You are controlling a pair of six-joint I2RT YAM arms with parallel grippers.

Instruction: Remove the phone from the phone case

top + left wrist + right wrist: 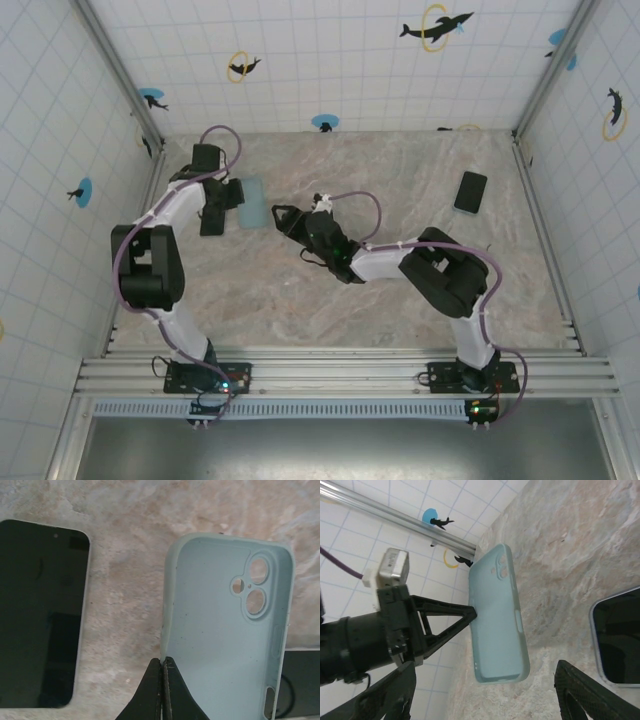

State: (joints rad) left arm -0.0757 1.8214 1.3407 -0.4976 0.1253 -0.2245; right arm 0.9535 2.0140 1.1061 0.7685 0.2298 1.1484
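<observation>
Pinching one long edge of the phone case [225,630], your left gripper [163,665] has its jaws clenched tight on the rim. The case is pale blue and empty: the left wrist view shows straight into the bare inside, with the camera cut-outs at the end away from the jaws. From the right wrist view the case is tilted up on edge with its open inside showing. You cannot tell whether its lower end touches the counter [400,165].

The phone [42,615] is out of the case. It lies flat on the counter just beside it, screen up and dark, not touching it, on the side of the pinched edge.

Your right gripper [285,222] sits near the case on the opposite side from the phone. Its jaws are released and spread wide, nothing between them, and its fingers [590,695] are clear of both case and phone.

A second dark phone [470,192] lies flat on the counter well apart from the case, far past the right gripper. A dark shape pokes out behind the case's corner in the left wrist view; too little of it shows to say what it is.
</observation>
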